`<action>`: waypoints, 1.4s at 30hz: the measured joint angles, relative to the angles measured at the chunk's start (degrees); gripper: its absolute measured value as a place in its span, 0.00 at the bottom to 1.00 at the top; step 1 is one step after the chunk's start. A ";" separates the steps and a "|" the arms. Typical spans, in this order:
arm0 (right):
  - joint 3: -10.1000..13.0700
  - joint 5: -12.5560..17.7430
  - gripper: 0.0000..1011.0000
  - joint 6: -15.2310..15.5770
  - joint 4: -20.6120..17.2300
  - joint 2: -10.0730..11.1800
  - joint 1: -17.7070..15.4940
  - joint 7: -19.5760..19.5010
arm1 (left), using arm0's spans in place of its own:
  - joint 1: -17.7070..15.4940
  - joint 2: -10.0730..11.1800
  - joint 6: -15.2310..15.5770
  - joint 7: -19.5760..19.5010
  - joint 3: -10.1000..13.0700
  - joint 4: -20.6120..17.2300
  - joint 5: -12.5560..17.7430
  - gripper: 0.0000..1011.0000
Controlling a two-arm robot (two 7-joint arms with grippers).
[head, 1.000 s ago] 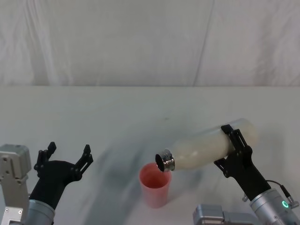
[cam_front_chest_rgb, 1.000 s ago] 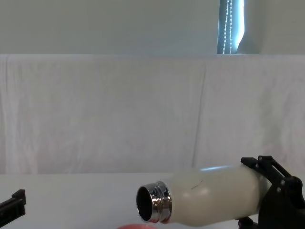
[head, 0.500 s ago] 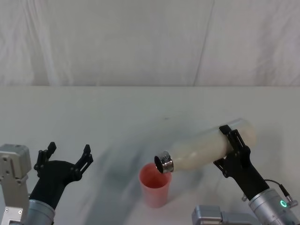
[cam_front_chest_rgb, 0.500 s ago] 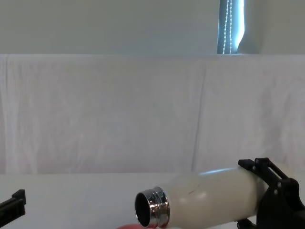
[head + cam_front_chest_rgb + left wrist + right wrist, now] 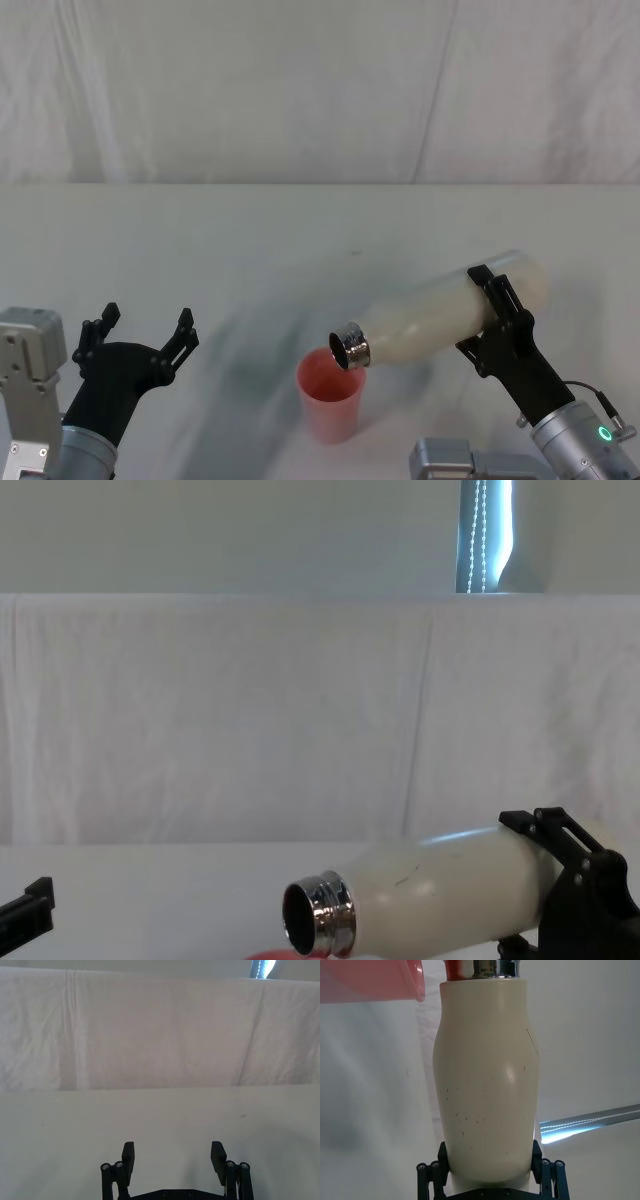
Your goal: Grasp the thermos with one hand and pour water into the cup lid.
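Cup lid (image 5: 330, 395) stood upright on white table (image 5: 250, 250), pink-red, open top; inside not clearly seen. Thermos (image 5: 440, 312) cream-white, speckled, shiny steel neck, dark mouth. Thermos tipped almost flat, mouth held just over cup lid rim. Thermos base gripped tight by right hand (image 5: 500, 320). Left hand (image 5: 140, 335) spread wide, holding nothing, near table's left side.

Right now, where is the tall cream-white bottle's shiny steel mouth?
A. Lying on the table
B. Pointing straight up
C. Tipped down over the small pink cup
C: the right gripper holds the cream-white bottle tilted, its steel mouth just above the pink cup.
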 joint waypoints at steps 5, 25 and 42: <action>0.00 0.04 0.95 0.00 -0.07 0.06 0.00 0.00 | 0.00 0.00 0.00 0.00 0.00 0.00 0.00 0.99; 0.01 0.02 0.95 0.20 -0.25 0.16 -0.01 -0.15 | 0.00 0.00 0.00 0.00 0.00 0.00 0.00 0.99; -0.43 -0.84 0.95 0.37 -0.40 0.51 0.42 -0.40 | 0.00 0.00 0.00 0.00 0.00 0.00 0.00 0.99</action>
